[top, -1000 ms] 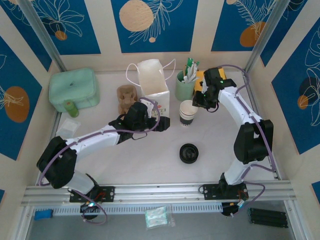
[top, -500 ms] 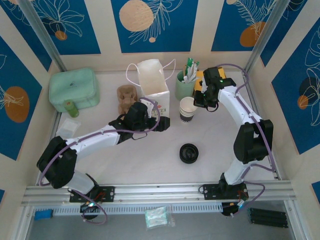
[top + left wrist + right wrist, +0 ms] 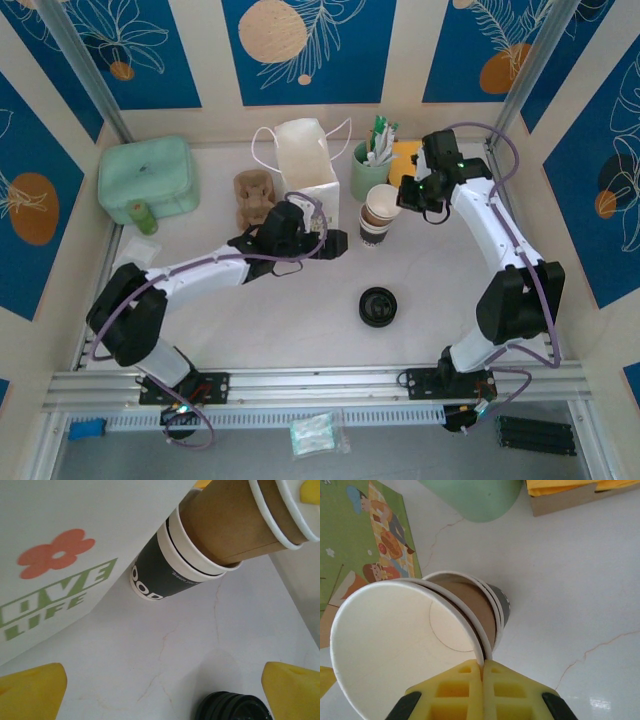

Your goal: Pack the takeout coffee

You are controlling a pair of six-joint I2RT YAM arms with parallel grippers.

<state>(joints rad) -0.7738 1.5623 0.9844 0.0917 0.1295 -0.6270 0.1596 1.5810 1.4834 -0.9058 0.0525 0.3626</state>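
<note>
Kraft-brown takeout coffee (image 3: 380, 209) tilts, mouth up toward the right pincer (image 3: 482, 672) clamping its rim; left pincer (image 3: 162, 690) apart.

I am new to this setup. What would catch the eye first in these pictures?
The right gripper pinches the rim of the kraft-brown paper cup, which leans out of a white cup with a black band, right of centre. Just left of them stands a white paper bag, with the open left gripper at its foot, and a black lid lies nearer the arms.
</note>
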